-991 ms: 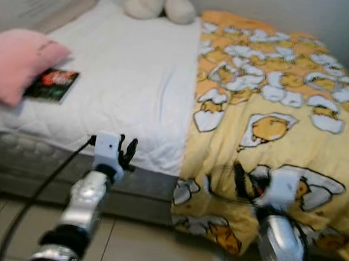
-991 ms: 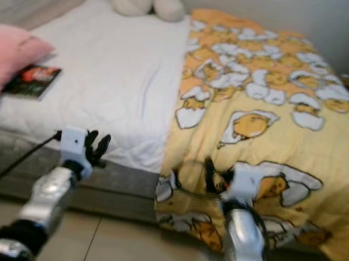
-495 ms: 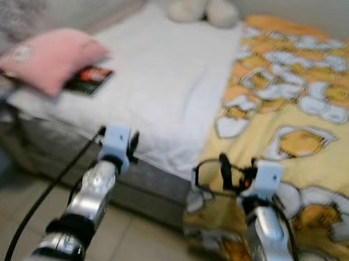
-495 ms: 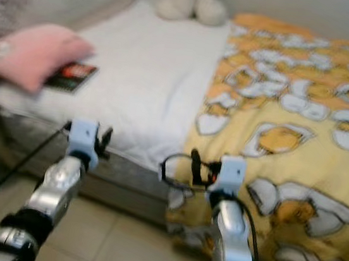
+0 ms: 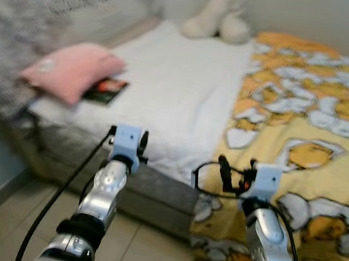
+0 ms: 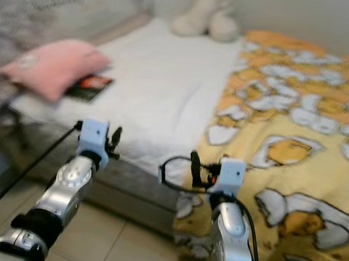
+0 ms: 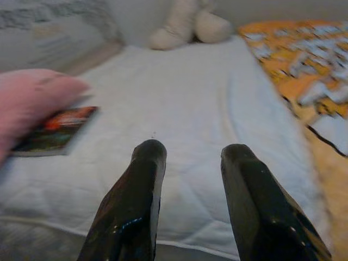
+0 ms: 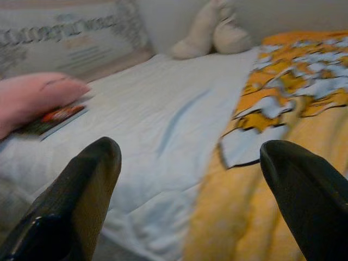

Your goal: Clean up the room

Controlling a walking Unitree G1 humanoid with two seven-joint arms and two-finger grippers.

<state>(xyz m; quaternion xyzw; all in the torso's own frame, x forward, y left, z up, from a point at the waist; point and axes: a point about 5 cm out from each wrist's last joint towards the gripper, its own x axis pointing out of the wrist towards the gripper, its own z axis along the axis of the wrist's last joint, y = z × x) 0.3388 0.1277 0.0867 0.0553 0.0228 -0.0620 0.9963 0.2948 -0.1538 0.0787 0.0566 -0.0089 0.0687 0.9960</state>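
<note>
Hovering just short of the mattress edge, the left gripper (image 7: pixel 187 163) holds its two black fingers a modest gap apart with nothing between them, pointed up the white sheet (image 5: pixel 185 93). Out ahead of it and off to its left lies the book (image 5: pixel 105 90), flat on the sheet with a dark, red-marked cover, one end tucked under or against the pink pillow (image 5: pixel 70 70). Its long axis looks to run slantwise, from the pillow rightward and away toward the far side of the bed, though the blur makes the exact angle hard to call.

The right gripper (image 8: pixel 187 179) hangs level with its partner, fingers spread wide and empty, over the line where the sheet meets the yellow duvet (image 5: pixel 315 122) with its cartoon egg print. From there the book sits far across to the left, well beyond the other arm.

So the left arm is plainly the nearer one. I'd judge the book to be the likely thing to tidy, and reaching it would call for that gripper to go forward and leftward, approaching the free end, away from the pillow.

Farther back, a cream plush toy (image 5: pixel 218 22) rests near the wall, and a grey printed cushion (image 5: pixel 81 4) leans behind the pillow.
</note>
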